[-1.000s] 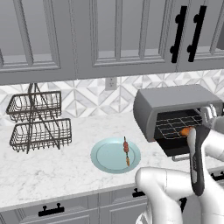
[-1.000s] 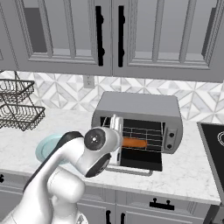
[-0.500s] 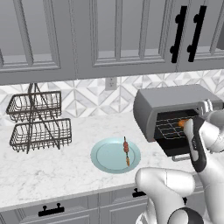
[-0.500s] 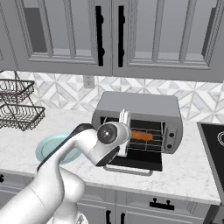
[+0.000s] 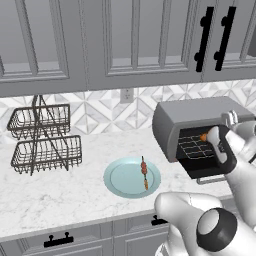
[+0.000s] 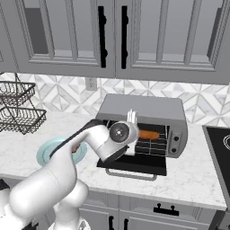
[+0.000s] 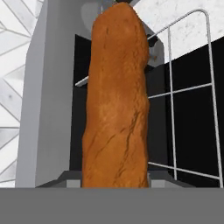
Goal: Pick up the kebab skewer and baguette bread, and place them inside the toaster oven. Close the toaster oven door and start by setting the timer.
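Note:
My gripper [image 6: 136, 134] is shut on one end of the orange-brown baguette bread [image 6: 149, 134], reaching into the toaster oven [image 6: 143, 108] over its wire rack [image 7: 188, 87]. The loaf [image 7: 116, 100] runs up the middle of the hand view and hides the fingertips. From the left base view the gripper [image 5: 207, 138] is at the oven's [image 5: 190, 117] mouth with the baguette's tip [image 5: 203, 136] showing. The toaster oven door [image 6: 134, 164] lies folded down and open. The kebab skewer [image 5: 144, 173] rests on the pale blue plate [image 5: 120, 182], left of the oven.
A two-tier wire basket stand [image 5: 45, 140] is at the counter's far left. A stove top [image 6: 220, 143] borders the oven on the right. Upper cabinets hang above. The plate's rim [image 6: 47, 150] sits behind my arm.
My hand has carried the baguette up and further into the oven's cavity. The skewer and plate have stayed put.

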You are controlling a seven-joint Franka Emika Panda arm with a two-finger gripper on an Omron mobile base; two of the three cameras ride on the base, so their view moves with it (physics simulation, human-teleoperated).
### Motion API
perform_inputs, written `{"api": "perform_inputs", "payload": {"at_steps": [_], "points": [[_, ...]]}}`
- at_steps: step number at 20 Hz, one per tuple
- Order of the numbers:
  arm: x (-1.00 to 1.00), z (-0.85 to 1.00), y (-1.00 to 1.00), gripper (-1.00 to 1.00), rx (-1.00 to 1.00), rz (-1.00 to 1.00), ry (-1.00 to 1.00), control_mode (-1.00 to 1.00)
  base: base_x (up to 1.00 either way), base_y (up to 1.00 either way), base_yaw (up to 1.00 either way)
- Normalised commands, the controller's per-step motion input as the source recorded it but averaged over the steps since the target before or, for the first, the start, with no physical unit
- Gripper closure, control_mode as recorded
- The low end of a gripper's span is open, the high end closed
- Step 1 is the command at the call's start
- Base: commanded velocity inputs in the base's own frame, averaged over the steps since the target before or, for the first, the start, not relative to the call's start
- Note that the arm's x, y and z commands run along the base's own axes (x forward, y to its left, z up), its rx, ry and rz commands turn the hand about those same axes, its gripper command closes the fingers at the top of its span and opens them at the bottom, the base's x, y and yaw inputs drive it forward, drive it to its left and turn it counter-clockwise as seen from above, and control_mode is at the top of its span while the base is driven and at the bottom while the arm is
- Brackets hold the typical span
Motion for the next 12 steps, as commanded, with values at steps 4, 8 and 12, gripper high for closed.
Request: {"api": "perform_inputs", "payload": {"at_steps": [4,8,12], "points": [[0.31,0.00,0.00,1.00,0.00,0.02,0.00,-1.00,0.00,0.00,0.00],[0.25,-0.11,0.00,1.00,0.00,0.00,0.00,-1.00,0.00,0.00,0.00],[0.06,-0.24,0.00,1.00,0.00,0.00,0.01,-1.00,0.00,0.00,0.00]]}}
